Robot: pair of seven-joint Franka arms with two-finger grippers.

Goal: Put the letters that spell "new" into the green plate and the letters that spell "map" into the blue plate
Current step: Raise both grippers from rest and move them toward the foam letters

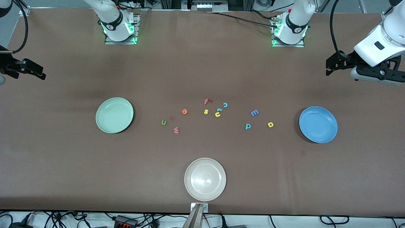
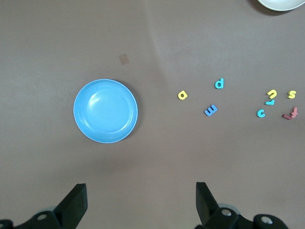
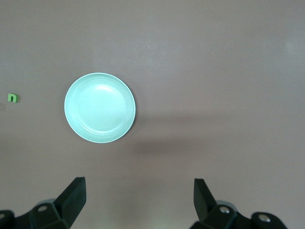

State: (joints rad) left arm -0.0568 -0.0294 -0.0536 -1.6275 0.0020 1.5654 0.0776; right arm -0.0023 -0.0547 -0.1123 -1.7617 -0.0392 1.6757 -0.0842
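Note:
The green plate (image 1: pixel 114 115) lies empty toward the right arm's end, the blue plate (image 1: pixel 318 124) empty toward the left arm's end. Between them on the table lie the olive "n" (image 1: pixel 163 122), orange "e" (image 1: pixel 184 111) and salmon "w" (image 1: pixel 176 129), then the blue "m" (image 1: pixel 254 112), teal "p" (image 1: pixel 248 126) and yellow "a" (image 1: pixel 270 124). My left gripper (image 1: pixel 329 67) hangs open high above the table near the blue plate (image 2: pixel 105 110). My right gripper (image 1: pixel 39 73) hangs open high near the green plate (image 3: pixel 100 107), with the "n" (image 3: pixel 12 98) off to one side.
A whitish-beige plate (image 1: pixel 205 179) sits near the table's front edge. In the middle lies a cluster of other letters: red "f" (image 1: pixel 207 101), yellow "s" (image 1: pixel 206 111), yellow "u" (image 1: pixel 217 114), teal "l" (image 1: pixel 219 110) and teal "c" (image 1: pixel 225 105).

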